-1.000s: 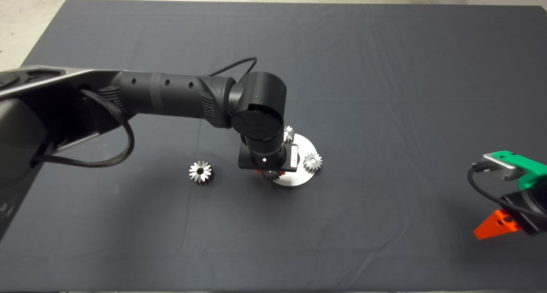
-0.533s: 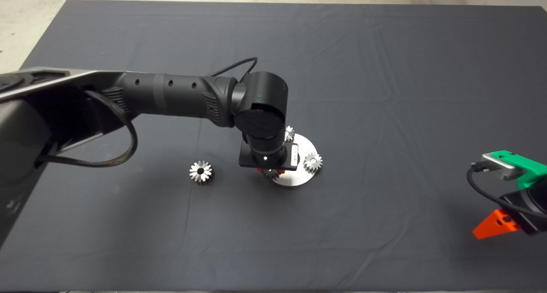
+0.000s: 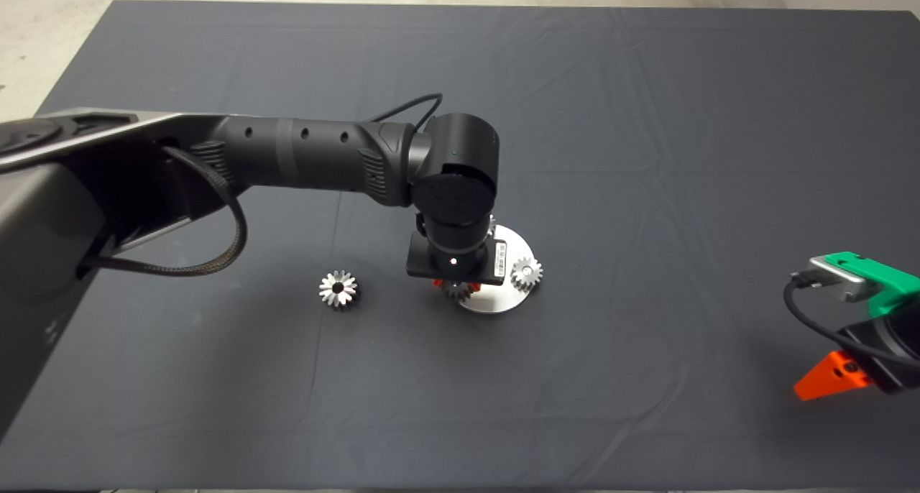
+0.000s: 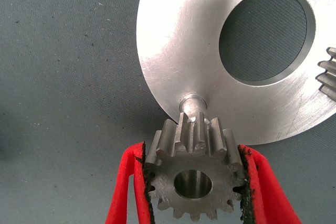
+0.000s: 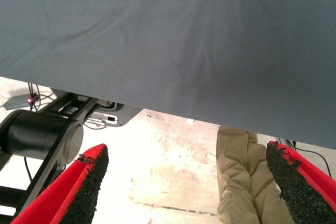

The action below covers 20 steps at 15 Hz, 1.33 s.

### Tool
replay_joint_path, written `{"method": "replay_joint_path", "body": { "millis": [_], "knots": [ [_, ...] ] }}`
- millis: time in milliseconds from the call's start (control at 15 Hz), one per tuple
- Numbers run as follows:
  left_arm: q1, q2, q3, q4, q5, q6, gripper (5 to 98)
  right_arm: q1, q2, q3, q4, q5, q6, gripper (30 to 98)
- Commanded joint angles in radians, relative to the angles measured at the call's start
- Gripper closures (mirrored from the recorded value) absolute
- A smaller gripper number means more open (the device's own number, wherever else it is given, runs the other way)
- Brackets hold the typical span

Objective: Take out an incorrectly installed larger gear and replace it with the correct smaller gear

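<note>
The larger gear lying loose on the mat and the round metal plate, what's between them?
Head view: only bare mat between the larger gear and the plate.

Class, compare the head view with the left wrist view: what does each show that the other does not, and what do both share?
Only the head view shows the larger gear lying alone on the mat, and the right hand parked at the lower right.

Only the left wrist view shows the bare peg on the plate and the smaller gear's centre hole just short of it.

Both show the left hand gripping the smaller gear at the round metal plate.
</note>
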Motion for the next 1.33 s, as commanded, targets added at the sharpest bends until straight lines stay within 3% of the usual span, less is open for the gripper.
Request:
{"method": "replay_joint_path", "body": {
  "millis": [0, 600, 1267],
  "knots": [
    [0.010, 0.016, -0.050, 0.052, 0.026, 0.021, 79.3, 0.009, 0.001, 0.009, -0.035, -0.087, -0.005, 49.3],
    [0.007, 0.052, -0.114, 0.055, 0.028, 0.041, 79.2, 0.009, 0.010, 0.010, -0.041, -0.078, -0.005, 49.3],
    [0.004, 0.050, -0.119, 0.055, 0.030, 0.053, 79.5, -0.006, 0.036, 0.012, -0.040, -0.078, 0.002, 49.3]
  ]
}}
